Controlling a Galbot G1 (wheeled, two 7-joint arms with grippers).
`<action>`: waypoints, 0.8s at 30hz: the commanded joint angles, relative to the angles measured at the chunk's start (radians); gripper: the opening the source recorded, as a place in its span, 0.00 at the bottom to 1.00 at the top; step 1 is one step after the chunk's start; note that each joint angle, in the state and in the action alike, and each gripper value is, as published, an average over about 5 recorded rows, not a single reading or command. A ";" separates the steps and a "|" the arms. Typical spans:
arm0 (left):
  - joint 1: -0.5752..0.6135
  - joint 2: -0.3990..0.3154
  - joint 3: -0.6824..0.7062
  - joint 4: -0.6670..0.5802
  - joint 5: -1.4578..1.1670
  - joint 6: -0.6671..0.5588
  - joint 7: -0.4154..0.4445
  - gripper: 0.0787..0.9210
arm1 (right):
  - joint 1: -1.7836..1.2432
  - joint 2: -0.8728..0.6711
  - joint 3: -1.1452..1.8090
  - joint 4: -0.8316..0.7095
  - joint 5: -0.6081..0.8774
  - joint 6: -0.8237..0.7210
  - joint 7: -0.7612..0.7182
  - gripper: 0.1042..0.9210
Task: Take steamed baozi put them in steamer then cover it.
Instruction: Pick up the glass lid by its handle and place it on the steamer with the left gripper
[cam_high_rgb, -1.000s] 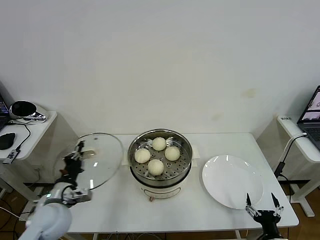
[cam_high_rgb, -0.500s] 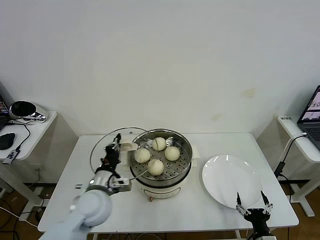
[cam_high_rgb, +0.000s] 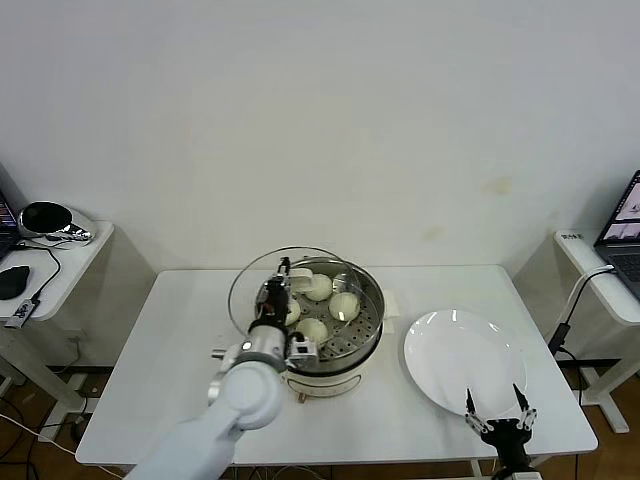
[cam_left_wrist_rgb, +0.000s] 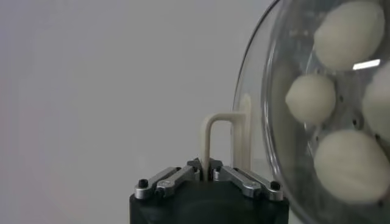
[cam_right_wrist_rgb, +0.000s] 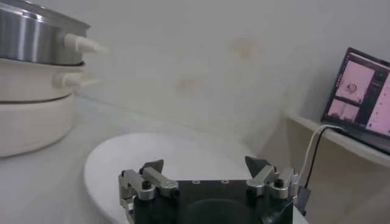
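Glass lid (cam_high_rgb: 300, 295): carried by the left gripper (cam_high_rgb: 275, 292) from beside the counter's left edge to partly over the steamer (cam_high_rgb: 322, 322).
Right gripper (cam_high_rgb: 497, 425): shifted slightly leftward.

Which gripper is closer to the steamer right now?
Left. The left gripper is over the steamer, jaws shut on the handle of the glass lid. The right gripper sits open at the table's near edge, by the near rim of the white plate.
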 joint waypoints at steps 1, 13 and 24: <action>-0.054 -0.128 0.072 0.125 0.064 0.011 0.021 0.08 | 0.001 0.003 -0.003 -0.010 -0.015 0.004 0.002 0.88; -0.046 -0.155 0.076 0.158 0.076 0.001 0.012 0.08 | -0.003 0.003 -0.002 -0.019 -0.015 0.012 0.003 0.88; -0.023 -0.143 0.062 0.149 0.085 -0.006 0.005 0.08 | -0.004 0.003 -0.005 -0.022 -0.016 0.014 0.004 0.88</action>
